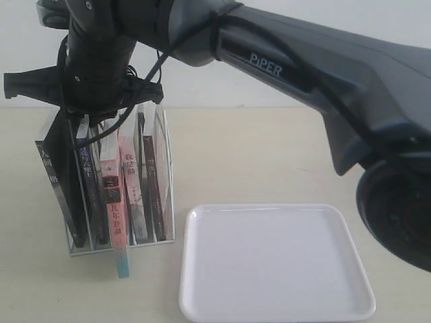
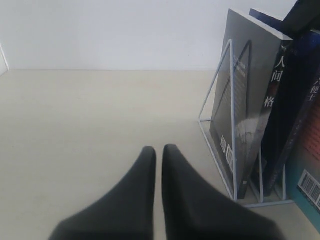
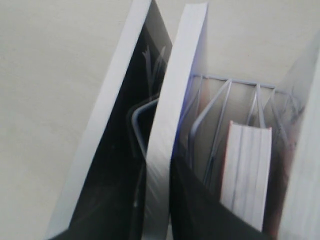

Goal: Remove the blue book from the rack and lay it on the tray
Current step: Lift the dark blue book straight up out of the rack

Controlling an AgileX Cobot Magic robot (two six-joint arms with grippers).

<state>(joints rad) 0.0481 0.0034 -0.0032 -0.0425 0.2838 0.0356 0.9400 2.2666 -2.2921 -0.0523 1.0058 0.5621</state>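
The white wire rack (image 1: 171,192) stands at the left with several upright books. The blue book (image 1: 86,168), dark blue spine with white characters, sits in the second slot from the left, between a black-grey book (image 1: 55,178) and a pink-red book with a teal bottom (image 1: 118,229). My right gripper (image 1: 83,124) reaches down from above. In the right wrist view its dark fingers (image 3: 200,210) press both sides of the blue book's top page edge (image 3: 182,70). The right gripper (image 3: 159,172) is shut on it. The white tray (image 1: 276,269) lies empty to the right of the rack.
My left gripper (image 2: 157,150) is shut, held above the bare table, well short of the rack and books, which stand ahead to the right. It is out of the exterior view. The right arm (image 1: 303,60) spans the scene above the tray.
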